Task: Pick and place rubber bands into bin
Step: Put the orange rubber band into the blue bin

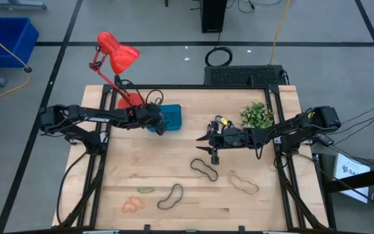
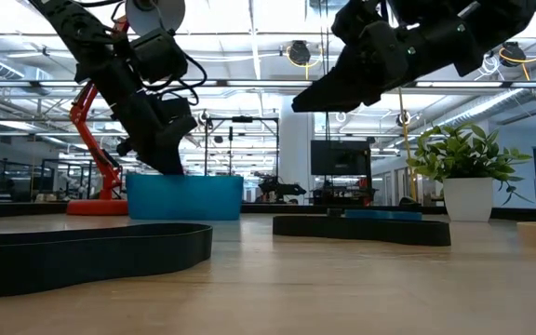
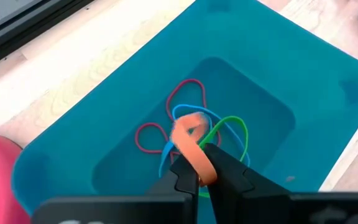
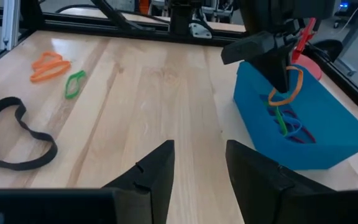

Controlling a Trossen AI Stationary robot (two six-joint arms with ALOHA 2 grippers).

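The left gripper (image 3: pixel 197 171) is pinching an orange rubber band (image 3: pixel 191 143) over the teal bin (image 1: pixel 172 117) at centre frame, needing release next, while the right gripper (image 1: pixel 208 146) is waiting spread.

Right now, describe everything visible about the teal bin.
The bin is a shallow teal-blue plastic tray with rounded corners and a recessed floor. It sits flat on the wooden table beside the red lamp's base. Inside lie red, blue and green rubber bands. The left pincer hangs over the bin's inside, an orange band looped on its fingers.
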